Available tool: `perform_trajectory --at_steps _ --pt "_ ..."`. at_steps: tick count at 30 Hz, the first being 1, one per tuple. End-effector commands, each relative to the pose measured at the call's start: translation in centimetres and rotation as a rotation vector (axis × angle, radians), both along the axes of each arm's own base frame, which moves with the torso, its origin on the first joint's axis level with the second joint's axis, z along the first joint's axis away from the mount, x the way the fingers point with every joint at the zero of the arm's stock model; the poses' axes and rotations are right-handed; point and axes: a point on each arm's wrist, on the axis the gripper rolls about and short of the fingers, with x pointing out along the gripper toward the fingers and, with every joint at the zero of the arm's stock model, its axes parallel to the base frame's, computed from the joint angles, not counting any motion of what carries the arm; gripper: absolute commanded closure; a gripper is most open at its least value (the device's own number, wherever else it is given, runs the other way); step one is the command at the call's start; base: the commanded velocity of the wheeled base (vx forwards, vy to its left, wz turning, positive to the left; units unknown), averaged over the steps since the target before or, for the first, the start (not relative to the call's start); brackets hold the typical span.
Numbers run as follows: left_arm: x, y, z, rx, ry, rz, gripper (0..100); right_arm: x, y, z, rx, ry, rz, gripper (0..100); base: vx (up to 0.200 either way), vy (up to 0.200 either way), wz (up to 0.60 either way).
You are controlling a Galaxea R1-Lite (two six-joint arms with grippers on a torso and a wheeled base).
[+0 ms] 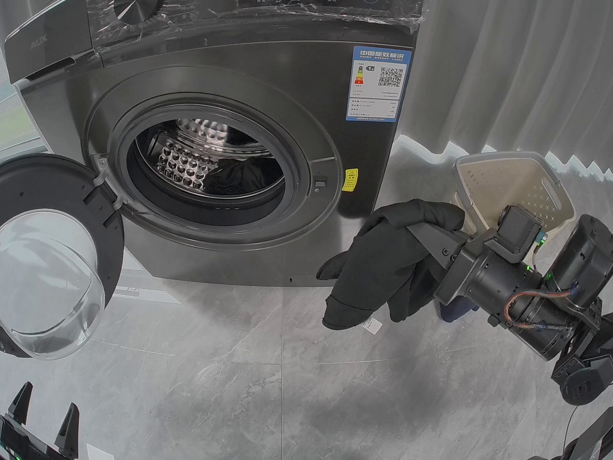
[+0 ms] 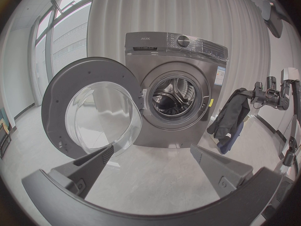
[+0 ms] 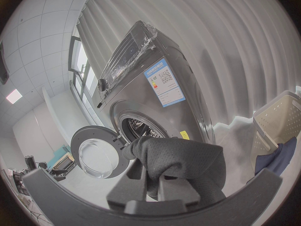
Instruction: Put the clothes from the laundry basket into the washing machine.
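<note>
The washing machine (image 1: 255, 84) stands with its round door (image 1: 57, 269) swung open to the left, and a dark garment (image 1: 239, 177) lies in the drum. My right gripper (image 1: 426, 236) is shut on a black garment (image 1: 380, 260) that hangs above the floor, right of the machine's front. In the right wrist view the fingers (image 3: 175, 190) pinch that black garment (image 3: 182, 157). The beige laundry basket (image 1: 514, 183) stands just behind it, with a blue garment (image 3: 277, 159) hanging over its rim. My left gripper (image 1: 41, 416) is open and low at the near left, holding nothing.
Grey tiled floor (image 1: 255, 378) stretches free in front of the machine. A pleated curtain (image 1: 523, 52) hangs behind the basket. The open door (image 2: 91, 107) juts out over the floor to the left of the drum opening (image 2: 172, 96).
</note>
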Motion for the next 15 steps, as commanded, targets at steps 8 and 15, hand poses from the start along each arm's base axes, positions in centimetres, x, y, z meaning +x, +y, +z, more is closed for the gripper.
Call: perform_trajectory --at_steps 8,15 --pt "0.05 0.00 -0.42 0.000 0.007 0.000 0 0.16 -0.16 -0.02 0.000 0.001 -0.009 100 0.000 0.125 0.00" --pt "0.05 0.00 -0.42 0.000 0.007 0.000 0 0.27 -0.48 0.14 0.005 -0.003 -0.021 100 0.000 0.200 0.00"
